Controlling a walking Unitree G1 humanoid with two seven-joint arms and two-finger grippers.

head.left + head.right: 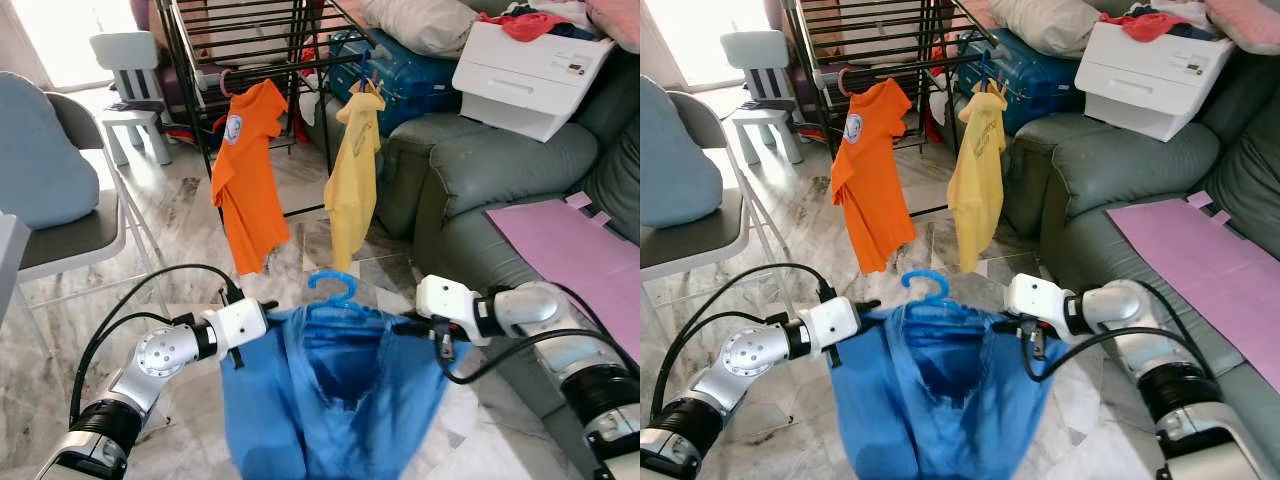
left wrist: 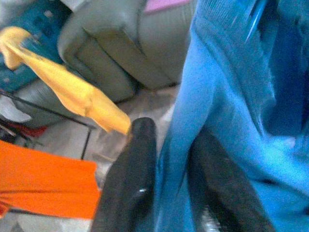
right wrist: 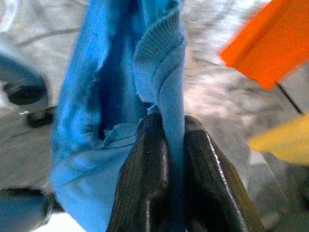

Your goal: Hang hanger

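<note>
A blue shirt [image 1: 330, 400] hangs on a blue plastic hanger [image 1: 333, 288] in front of me, held up between both arms. At the shirt's left shoulder my left gripper [image 1: 268, 312] is shut on the blue shirt, the cloth pinched between its black fingers [image 2: 130, 183]. My right gripper [image 1: 408, 322] is shut on the right shoulder, fingers [image 3: 149, 179] clamped on the ribbed edge. Ahead stands a black drying rack [image 1: 250, 40] with an orange shirt [image 1: 248, 170] and a yellow shirt [image 1: 352, 175] hanging from it.
A green sofa [image 1: 500, 170] with a purple mat [image 1: 570, 240] runs along the right, a white box [image 1: 535, 70] on its arm. At the left are a grey folding chair [image 1: 70, 220] and a small white chair [image 1: 130, 90]. Marble floor lies between me and the rack.
</note>
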